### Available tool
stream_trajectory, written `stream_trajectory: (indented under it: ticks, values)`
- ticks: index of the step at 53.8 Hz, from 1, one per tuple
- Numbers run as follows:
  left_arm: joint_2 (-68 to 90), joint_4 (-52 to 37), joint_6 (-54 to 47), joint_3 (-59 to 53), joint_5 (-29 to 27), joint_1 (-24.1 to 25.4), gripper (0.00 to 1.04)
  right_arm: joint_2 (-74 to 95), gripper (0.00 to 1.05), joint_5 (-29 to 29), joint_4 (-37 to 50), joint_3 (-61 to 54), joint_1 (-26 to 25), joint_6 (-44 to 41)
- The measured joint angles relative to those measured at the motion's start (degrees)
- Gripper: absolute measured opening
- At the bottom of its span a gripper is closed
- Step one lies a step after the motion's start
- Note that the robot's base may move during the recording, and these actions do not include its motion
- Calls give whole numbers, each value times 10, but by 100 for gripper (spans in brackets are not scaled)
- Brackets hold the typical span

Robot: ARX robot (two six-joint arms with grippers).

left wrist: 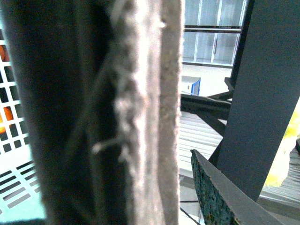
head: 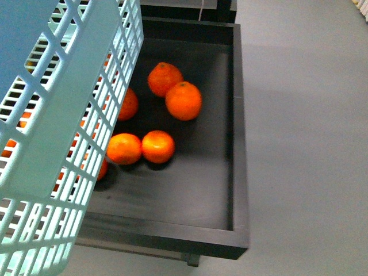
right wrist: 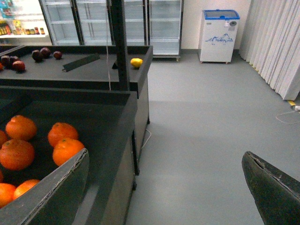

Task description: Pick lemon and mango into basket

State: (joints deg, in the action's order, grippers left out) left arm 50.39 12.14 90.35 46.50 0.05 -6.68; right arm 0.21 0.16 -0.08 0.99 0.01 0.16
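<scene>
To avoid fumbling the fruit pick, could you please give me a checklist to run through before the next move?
1. Lemon found: ok, it lies on the far dark table.
2. Mango found: not ok, none in view; the near bin shows only tangerines.
3. Right tool free: ok, open and empty.
4. Left tool grip: cannot tell, a blurred close surface fills its view.
5. Basket ready: ok, in view at the left, covering part of the bin.
</scene>
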Motion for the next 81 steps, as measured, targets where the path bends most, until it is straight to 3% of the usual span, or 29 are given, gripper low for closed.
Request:
stream_trajectory:
  ticks: [81]
  values:
    - [0,0,0,0,1,1,28,0,96,-1,0,0,0,0]
